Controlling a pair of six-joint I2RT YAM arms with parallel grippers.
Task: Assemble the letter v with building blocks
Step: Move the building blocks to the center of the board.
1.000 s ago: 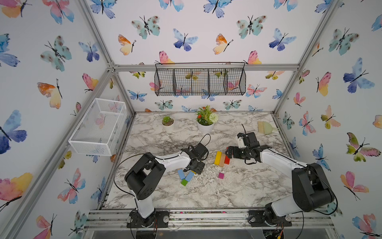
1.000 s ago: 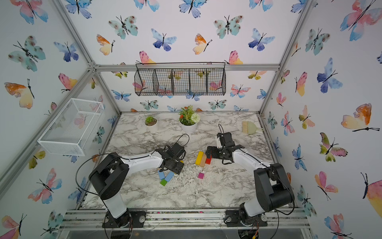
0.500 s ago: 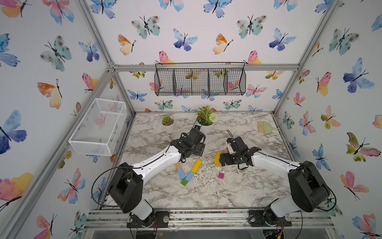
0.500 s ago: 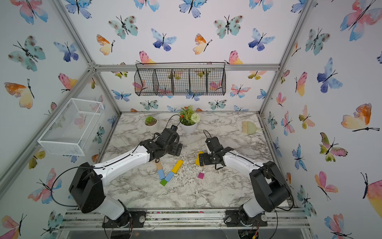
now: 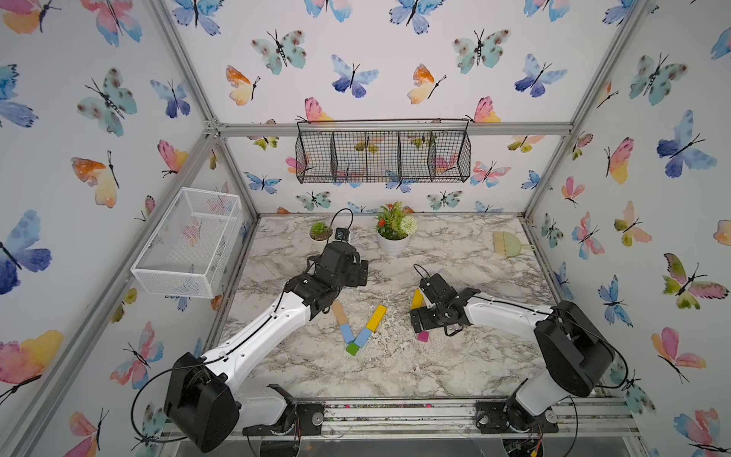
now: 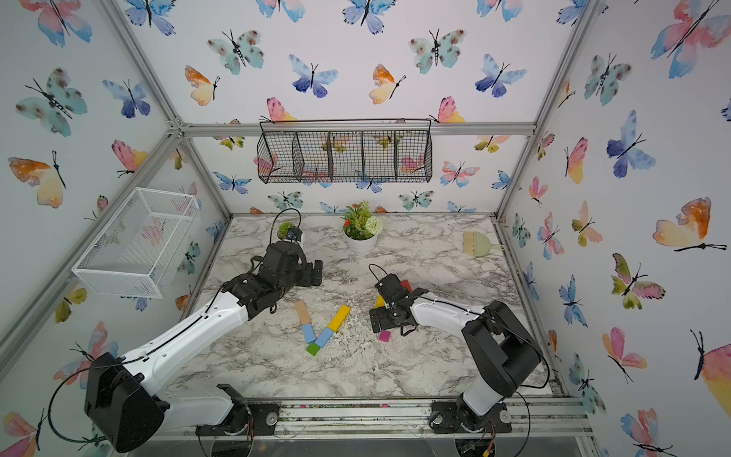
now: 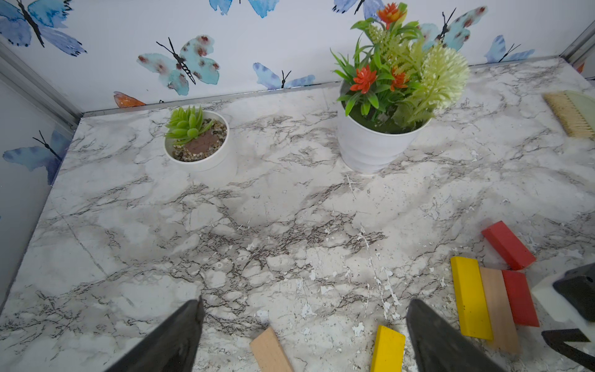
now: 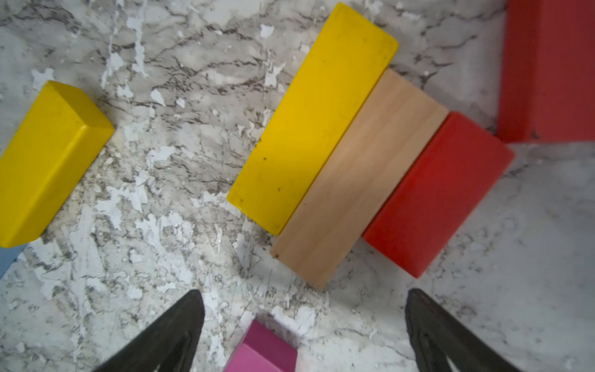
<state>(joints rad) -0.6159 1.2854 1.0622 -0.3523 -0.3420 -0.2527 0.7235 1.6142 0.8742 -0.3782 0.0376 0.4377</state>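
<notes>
Left gripper (image 7: 306,304) gapes empty, hanging just beyond the V (image 5: 363,335). Right gripper (image 8: 306,293), likewise spread and empty, sits right of it, over the magenta cube (image 8: 262,349), beside the spare bars (image 8: 357,180). The V lies in the middle of the table (image 5: 395,372), green cube (image 5: 352,349) at its near tip.

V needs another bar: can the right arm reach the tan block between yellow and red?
Probably: the open right gripper hovers near the tan block, but yellow block and red block hug its sides.
</notes>
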